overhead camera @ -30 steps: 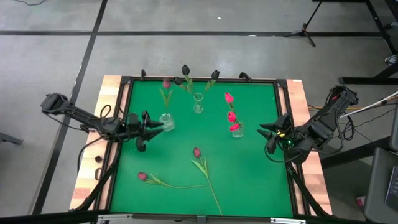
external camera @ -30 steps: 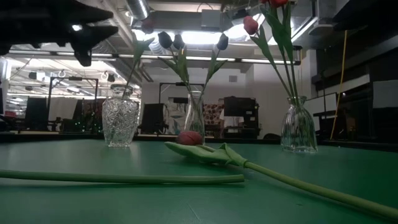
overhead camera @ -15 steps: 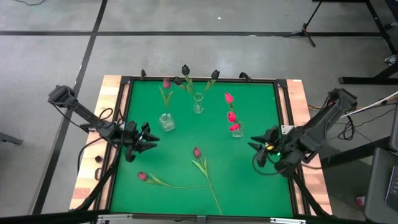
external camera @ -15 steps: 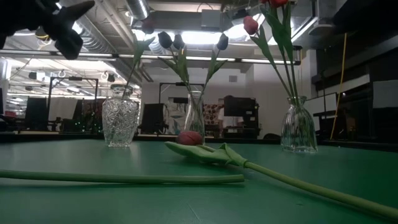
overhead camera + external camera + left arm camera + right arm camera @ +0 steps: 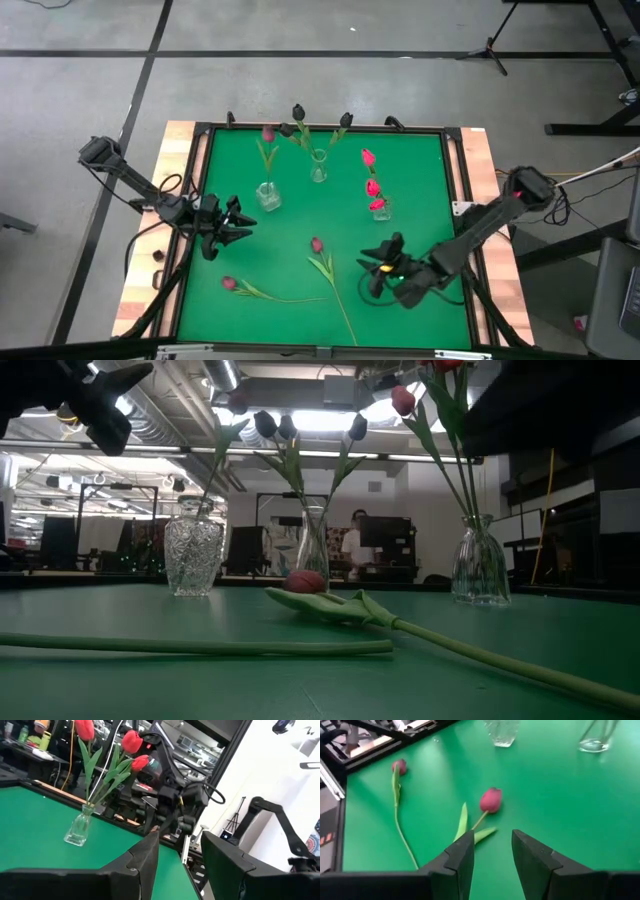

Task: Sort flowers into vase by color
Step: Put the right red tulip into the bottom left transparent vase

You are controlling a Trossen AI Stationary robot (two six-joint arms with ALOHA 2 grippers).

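While both claws hover open, green table (image 5: 410,170) holds two loose tulips (image 5: 318,246); workshop behind.

A robotics lab or workshop: green-topped table (image 5: 300,200) on grey concrete floor (image 5: 330,90) marked with dark tape lines, exposed ceiling ducts (image 5: 215,380), strip lighting, equipment racks, a person (image 5: 356,545) seated at monitors beyond.
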